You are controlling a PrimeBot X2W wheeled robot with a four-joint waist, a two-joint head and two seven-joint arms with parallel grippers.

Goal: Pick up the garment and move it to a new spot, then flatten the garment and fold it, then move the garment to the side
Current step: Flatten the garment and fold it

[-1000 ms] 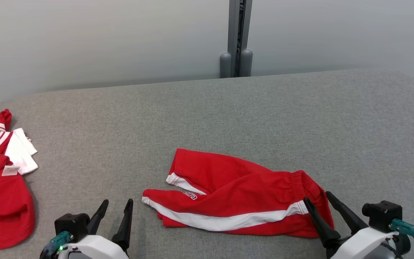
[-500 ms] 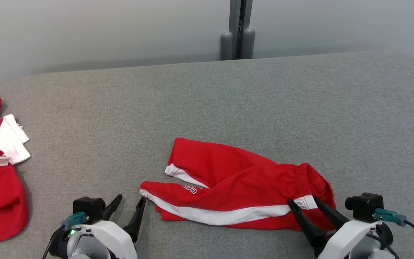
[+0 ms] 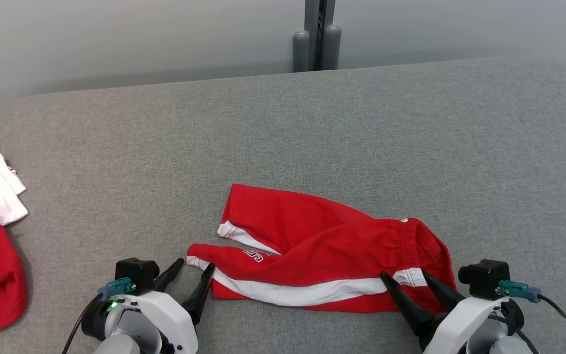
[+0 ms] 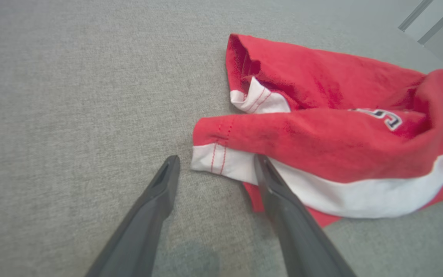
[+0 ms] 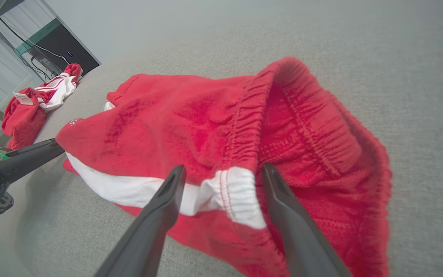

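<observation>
Red garment (image 3: 322, 260) lies rumpled at the front middle of the grey worktop (image 3: 312, 123). Left gripper (image 3: 195, 264) spread wide and empty at the leg hem (image 4: 221, 163); right gripper (image 3: 404, 273) likewise wide and empty, fingers astride the white end of the waistband (image 5: 240, 188). For a clean lift, each should probably sink until one finger slips under the cloth, bite all layers well in from the edge, then both rise level together.

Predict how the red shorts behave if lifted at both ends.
Probably floppy: the red shorts lie rumpled, so the middle should sag. Likely light: soft, flat-lying cloth. Elastic waistband is bunched, so the right claw may catch one layer only.
</observation>
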